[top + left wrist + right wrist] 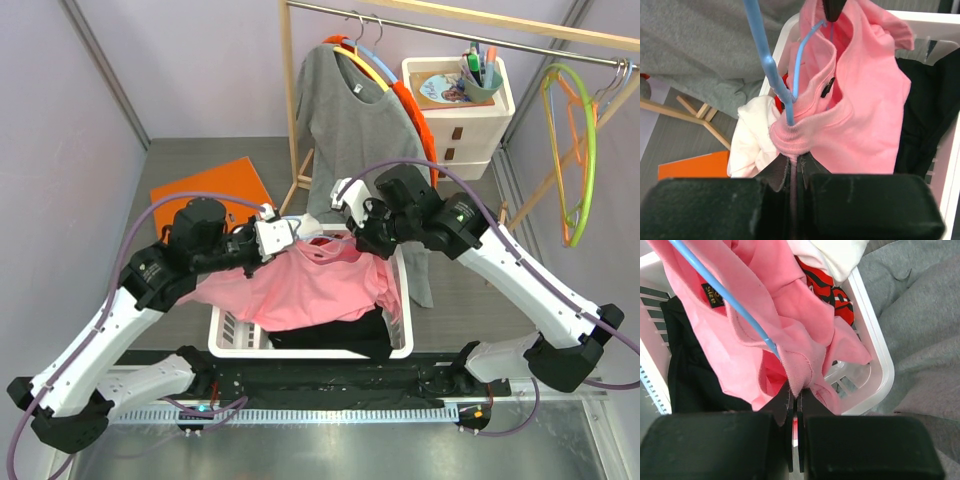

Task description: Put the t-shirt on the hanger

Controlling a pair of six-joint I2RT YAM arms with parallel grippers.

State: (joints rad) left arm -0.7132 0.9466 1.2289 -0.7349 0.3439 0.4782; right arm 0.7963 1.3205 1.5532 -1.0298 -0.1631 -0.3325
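- The white laundry basket [225, 335] sits just past the arm bases, with a black garment [340, 335] lying at its near side.
- The t-shirt [310, 285] is held up over that basket, strung between both grippers, and its lower part drapes onto the black garment.
- It should handle as light, limp and not fragile. It sags and bunches wherever it is unsupported, and the collar will probably stretch.
- The best hold is likely at the shoulder seams or the collar rib, where doubled cloth gives the pads some bulk.
- It is plain pink cotton knit with short sleeves and a ribbed neck, and a small dark label [711, 294] sits inside.
- The left gripper [794, 167] has its fingers pinched tight on a bunched pink fold.
- The right gripper [795, 400] is likewise clamped on a pink fold.
- The hanger [765, 55] is thin, smooth light-blue wire, so cloth may slide along it. It runs into both pinched folds, but I cannot tell whether the pads also grip the wire.
- A white garment with a red print [752, 135] lies at the basket's far end.
- A grey long-sleeved shirt [350, 120] hangs on the rack beyond.
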